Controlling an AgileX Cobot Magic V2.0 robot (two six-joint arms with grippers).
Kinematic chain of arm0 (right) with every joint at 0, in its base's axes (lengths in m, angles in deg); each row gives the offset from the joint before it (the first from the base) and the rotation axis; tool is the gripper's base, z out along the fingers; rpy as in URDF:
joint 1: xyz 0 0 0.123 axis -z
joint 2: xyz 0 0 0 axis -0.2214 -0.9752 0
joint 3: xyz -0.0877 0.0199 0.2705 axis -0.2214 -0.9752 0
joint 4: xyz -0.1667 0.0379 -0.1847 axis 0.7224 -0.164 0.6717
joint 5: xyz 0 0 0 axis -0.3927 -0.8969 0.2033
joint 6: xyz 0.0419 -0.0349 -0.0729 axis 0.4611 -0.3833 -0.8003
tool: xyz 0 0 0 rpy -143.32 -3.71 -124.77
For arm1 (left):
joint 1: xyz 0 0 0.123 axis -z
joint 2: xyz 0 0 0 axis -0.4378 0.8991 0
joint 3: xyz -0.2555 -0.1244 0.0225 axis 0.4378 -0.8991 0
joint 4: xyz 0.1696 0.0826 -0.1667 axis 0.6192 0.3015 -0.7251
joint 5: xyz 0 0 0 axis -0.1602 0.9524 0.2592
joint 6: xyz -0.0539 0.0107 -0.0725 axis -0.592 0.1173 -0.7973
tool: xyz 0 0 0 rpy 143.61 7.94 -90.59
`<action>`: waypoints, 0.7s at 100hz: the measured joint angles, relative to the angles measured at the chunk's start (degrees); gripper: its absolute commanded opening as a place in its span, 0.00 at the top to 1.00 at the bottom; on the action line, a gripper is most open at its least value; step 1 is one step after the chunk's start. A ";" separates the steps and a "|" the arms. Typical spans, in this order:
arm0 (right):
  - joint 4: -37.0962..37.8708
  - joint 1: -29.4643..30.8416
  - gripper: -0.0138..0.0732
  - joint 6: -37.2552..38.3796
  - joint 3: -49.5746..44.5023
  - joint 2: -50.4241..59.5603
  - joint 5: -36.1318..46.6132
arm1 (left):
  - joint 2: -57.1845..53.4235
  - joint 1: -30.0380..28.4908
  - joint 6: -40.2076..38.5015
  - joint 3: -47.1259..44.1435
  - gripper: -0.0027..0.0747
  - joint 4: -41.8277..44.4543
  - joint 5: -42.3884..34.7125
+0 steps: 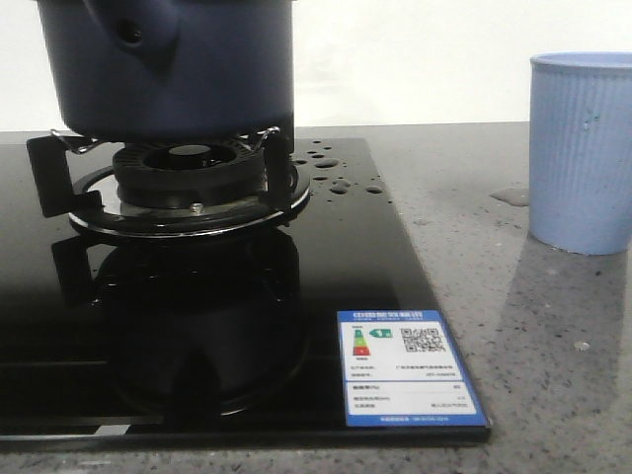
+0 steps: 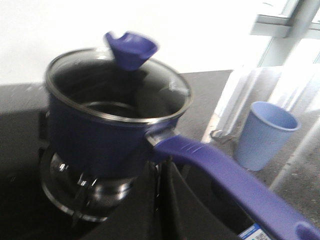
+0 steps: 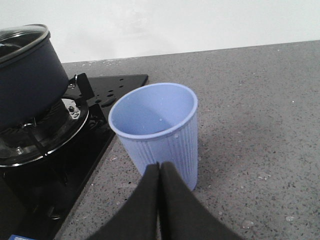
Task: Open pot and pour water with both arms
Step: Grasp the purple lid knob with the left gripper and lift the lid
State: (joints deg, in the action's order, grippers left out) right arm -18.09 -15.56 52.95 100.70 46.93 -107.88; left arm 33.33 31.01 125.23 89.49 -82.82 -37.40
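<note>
The dark navy pot (image 1: 168,69) stands on the burner of the black stove, with its stub and small hole facing the front camera. In the left wrist view the pot (image 2: 100,135) carries a glass lid with a blue knob (image 2: 131,49), and its blue handle (image 2: 225,180) points toward me. My left gripper (image 2: 160,167) is shut and empty, its tips close under the handle's root. My right gripper (image 3: 159,167) is shut and empty, just in front of the light blue ribbed cup (image 3: 157,132). The pot (image 3: 27,75) also shows in the right wrist view.
The cup (image 1: 581,153) stands on the grey stone counter (image 1: 533,336) to the right of the black glass stove top (image 1: 296,326). Water drops (image 1: 336,173) lie on the stove to the right of the burner (image 1: 188,183). A blue label (image 1: 407,380) sits at the stove's front right corner.
</note>
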 measured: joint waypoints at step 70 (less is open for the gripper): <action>0.00 0.00 0.33 -0.42 0.00 0.00 1.75 | 15.45 0.00 23.97 9.32 0.33 -12.80 3.15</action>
State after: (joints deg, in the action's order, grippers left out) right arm -18.09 -15.56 52.53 100.70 46.93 -106.13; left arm 48.78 31.01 149.19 98.80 -95.62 -34.25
